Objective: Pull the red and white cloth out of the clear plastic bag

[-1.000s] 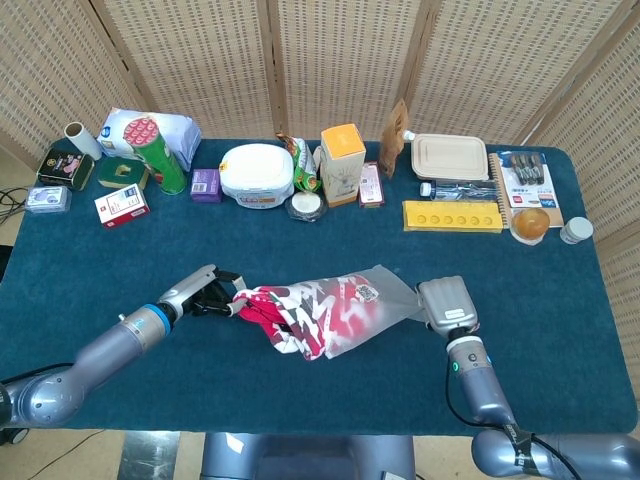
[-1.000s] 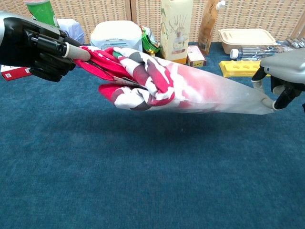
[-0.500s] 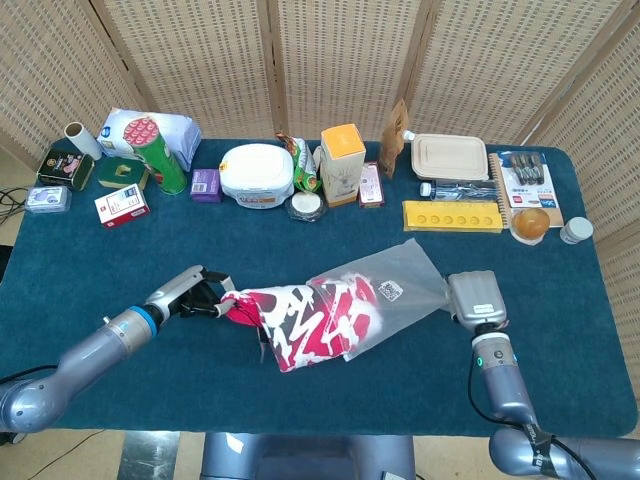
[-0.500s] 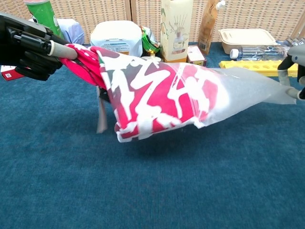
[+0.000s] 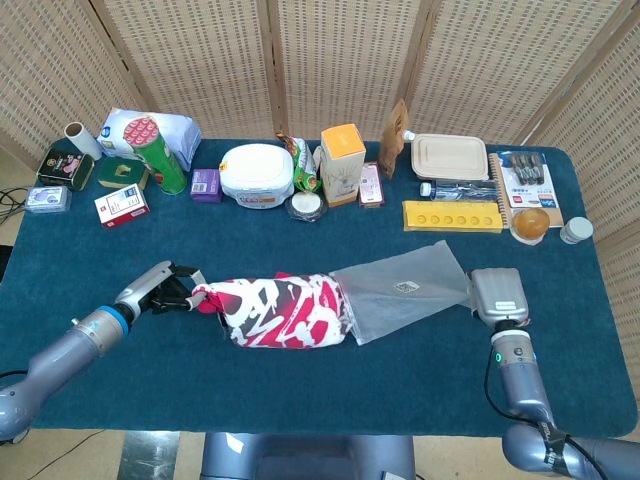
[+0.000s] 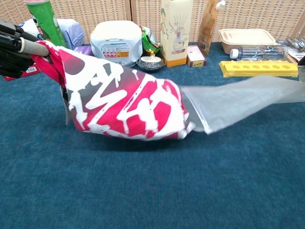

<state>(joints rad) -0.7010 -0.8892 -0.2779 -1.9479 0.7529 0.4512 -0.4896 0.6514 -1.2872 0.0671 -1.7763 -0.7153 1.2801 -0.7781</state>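
The red and white cloth [image 5: 275, 310] [image 6: 126, 102] hangs stretched just above the blue table, almost wholly outside the clear plastic bag [image 5: 405, 292] [image 6: 240, 100]. Only its right end sits at the bag's mouth. My left hand [image 5: 165, 292] [image 6: 16, 47] grips the cloth's left end at the left of both views. My right hand [image 5: 497, 296] holds the bag's far corner on the right; in the chest view it is past the frame's right edge. The bag looks flat and empty between cloth and right hand.
Along the table's far edge stand a green can [image 5: 155, 155], a white tub [image 5: 257, 174], a tall yellow carton [image 5: 342, 163], a yellow tray [image 5: 452, 215] and a beige lunch box [image 5: 448, 157]. Small boxes [image 5: 122, 205] lie at far left.
My hands have moved apart, left hand leftward and right hand rightward. The cloth has slid out of the bag to the left, and the bag now lies flat and drawn out.
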